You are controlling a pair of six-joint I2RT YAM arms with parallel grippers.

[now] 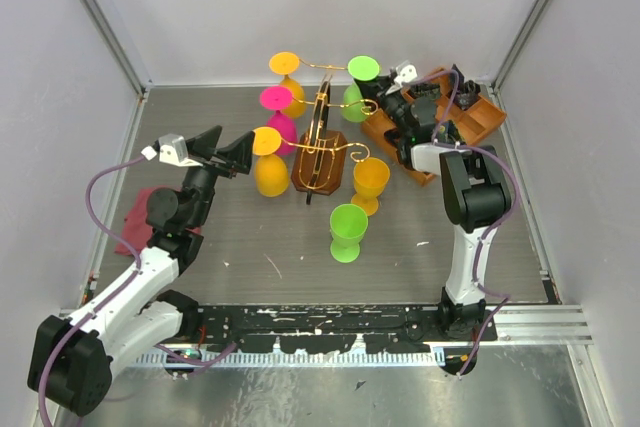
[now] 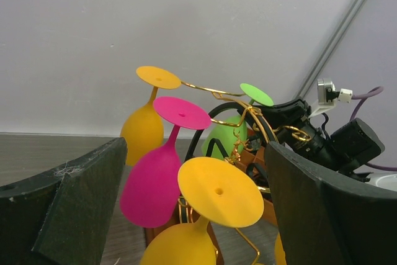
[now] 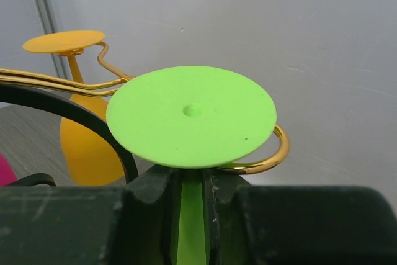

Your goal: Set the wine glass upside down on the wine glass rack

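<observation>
The gold wire rack (image 1: 322, 122) stands on its brown base mid-table. A green wine glass (image 1: 363, 68) hangs upside down at its back right arm. My right gripper (image 1: 388, 102) is shut on its stem. In the right wrist view the stem (image 3: 193, 215) sits between the shut fingers and the green foot (image 3: 191, 115) lies over a curled gold arm (image 3: 273, 153). My left gripper (image 1: 238, 152) is open. Its fingers (image 2: 62, 209) stand to the left of an inverted orange glass (image 2: 220, 190), not touching it. A pink glass (image 2: 155, 184) and another orange glass (image 2: 144, 130) hang behind.
An upright orange goblet (image 1: 370, 182) and an upright green goblet (image 1: 348, 230) stand on the table in front of the rack. An orange compartment tray (image 1: 480, 117) lies at the back right behind the right arm. A maroon cloth (image 1: 140, 217) lies at the left.
</observation>
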